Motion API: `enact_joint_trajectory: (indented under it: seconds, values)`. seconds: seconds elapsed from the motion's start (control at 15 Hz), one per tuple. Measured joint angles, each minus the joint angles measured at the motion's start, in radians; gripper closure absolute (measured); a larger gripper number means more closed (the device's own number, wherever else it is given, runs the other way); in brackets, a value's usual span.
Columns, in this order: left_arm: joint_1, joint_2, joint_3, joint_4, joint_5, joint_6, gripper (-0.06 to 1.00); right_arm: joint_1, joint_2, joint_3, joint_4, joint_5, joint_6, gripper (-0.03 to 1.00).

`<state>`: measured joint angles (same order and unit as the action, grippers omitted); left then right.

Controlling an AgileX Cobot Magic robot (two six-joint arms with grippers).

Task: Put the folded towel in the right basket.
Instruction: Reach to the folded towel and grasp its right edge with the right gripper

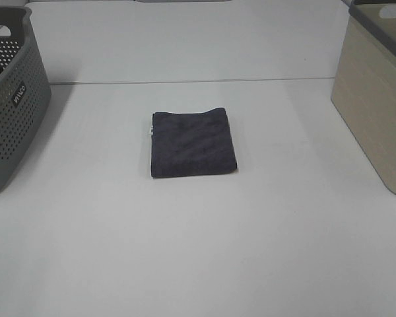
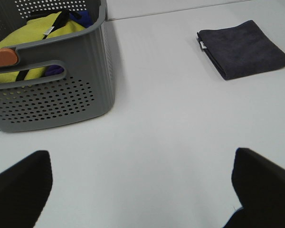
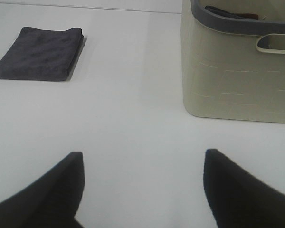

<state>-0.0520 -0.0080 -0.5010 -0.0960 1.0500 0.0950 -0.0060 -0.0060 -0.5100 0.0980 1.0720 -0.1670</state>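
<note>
1. Worktop point(image 1: 198, 257): white, carries everything.
2. Beige basket point(image 1: 373, 112): R of towel point(image 1: 193, 143), well apart from it; dark item point(image 3: 228, 12) inside, seen in R wrist view.
3. Grey basket point(image 1: 13, 112): perforated, L of towel, well apart; yellow cloth point(image 2: 38, 35) + sth blue inside.
4. Towel: dark grey, folded square, lies flat on worktop betw. the 2 baskets, touching neither.
5. L gripper point(image 2: 142, 161): jaws wide apart, nothing held; towel lies ahead, no contact.
6. R gripper point(image 3: 142, 156): jaws wide apart, empty; apart from towel.
</note>
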Motion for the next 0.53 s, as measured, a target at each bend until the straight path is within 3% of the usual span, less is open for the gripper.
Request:
enact_joint_trajectory:
  seconds: [0.53]
  values:
    - [0.000, 0.000, 0.000, 0.000, 0.000, 0.000, -0.03, 0.000, 0.000, 0.000, 0.000, 0.000, 0.000, 0.29]
